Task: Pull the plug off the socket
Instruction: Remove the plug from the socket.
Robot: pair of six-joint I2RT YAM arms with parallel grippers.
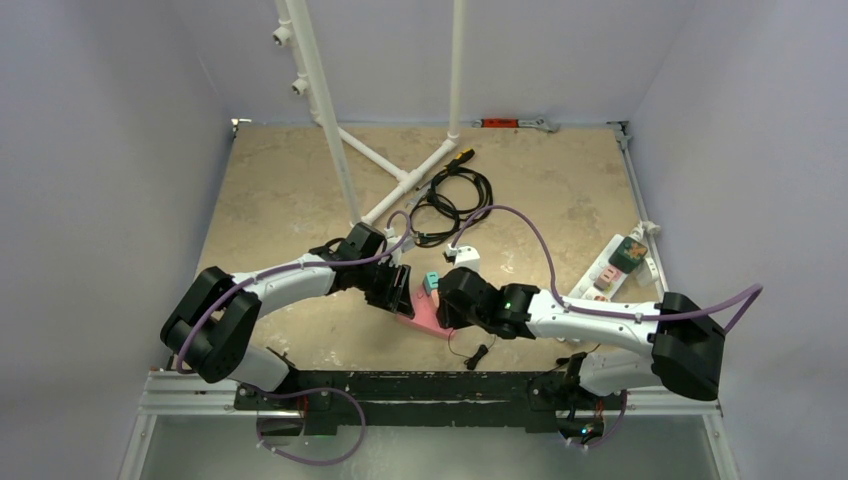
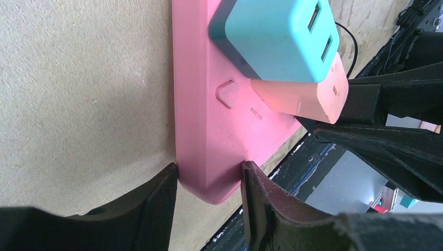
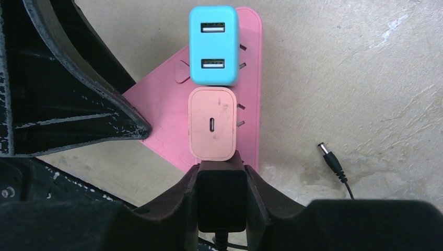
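The pink socket strip (image 2: pixel 203 104) lies flat on the tan table, and my left gripper (image 2: pixel 209 183) is shut on its near end, one finger on each long side. A teal USB charger (image 3: pixel 212 47) and a peach charger (image 3: pixel 211 125) stand plugged into it. Right in front of the peach charger sits a black plug (image 3: pixel 222 201) with a thin cord, and my right gripper (image 3: pixel 222 170) is shut on it, fingers pressed to both sides. The plug's prongs are hidden. In the top view the left gripper (image 1: pixel 400 290) and right gripper (image 1: pixel 447 300) meet over the pink socket strip (image 1: pixel 425 318).
A black barrel connector (image 3: pixel 328 154) on its cord lies right of the strip. A coil of black cable (image 1: pixel 450 200) and a white pipe frame (image 1: pixel 400 180) stand behind. A white power strip (image 1: pixel 610 268) with a green adapter (image 1: pixel 628 253) lies at the right. The table's near edge (image 1: pixel 420 385) is close.
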